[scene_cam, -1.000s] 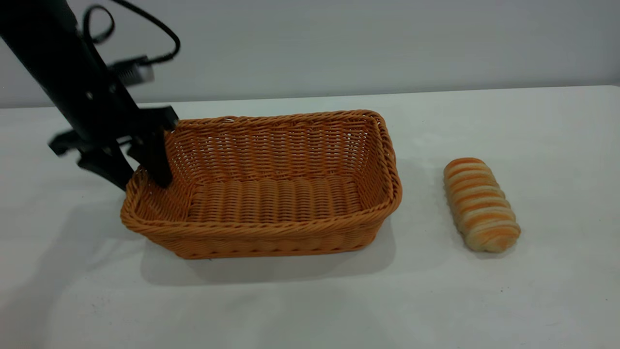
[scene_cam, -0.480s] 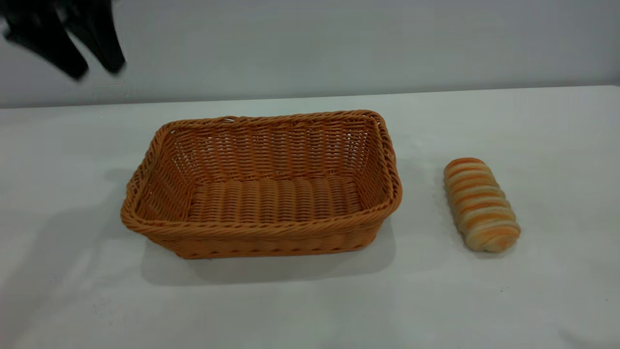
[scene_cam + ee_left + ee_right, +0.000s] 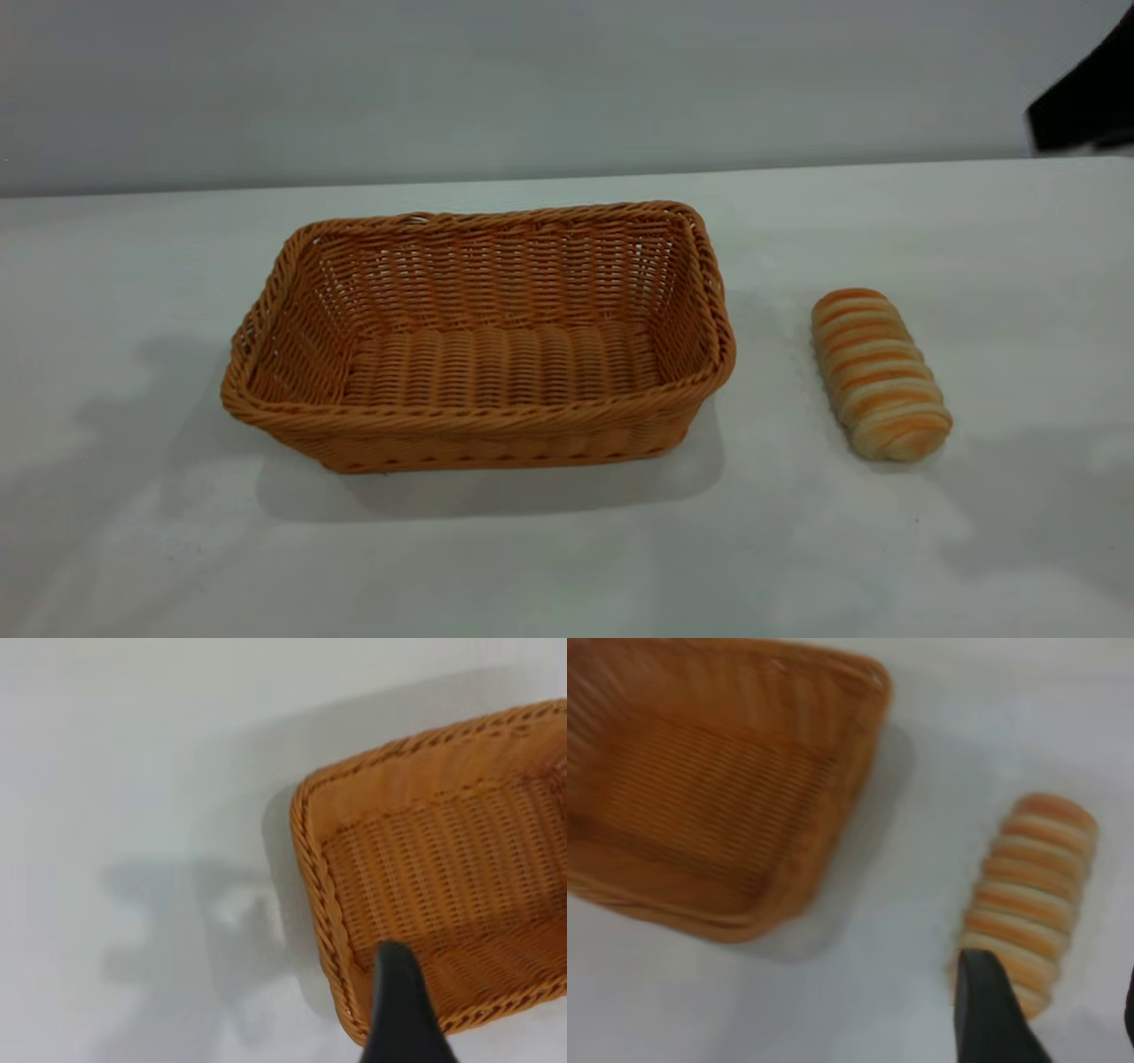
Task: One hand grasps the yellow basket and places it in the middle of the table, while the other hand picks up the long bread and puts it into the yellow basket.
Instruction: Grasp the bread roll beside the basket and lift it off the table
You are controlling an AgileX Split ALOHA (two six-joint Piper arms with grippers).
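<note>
Left gripper [image 3: 403, 1010]: one dark finger visible in the left wrist view, above the yellow basket's end; whether open or closed cannot be told
Yellow basket [image 3: 478, 341]: rests empty near the middle of the table [image 3: 567, 549]
Long bread [image 3: 879, 372]: lies on the table to the right of the basket, apart from it
Right gripper [image 3: 1063, 1014]: fingers spread, holding nothing, above the bread

Matte black tapered claw fingers [image 3: 990, 1010]
</note>
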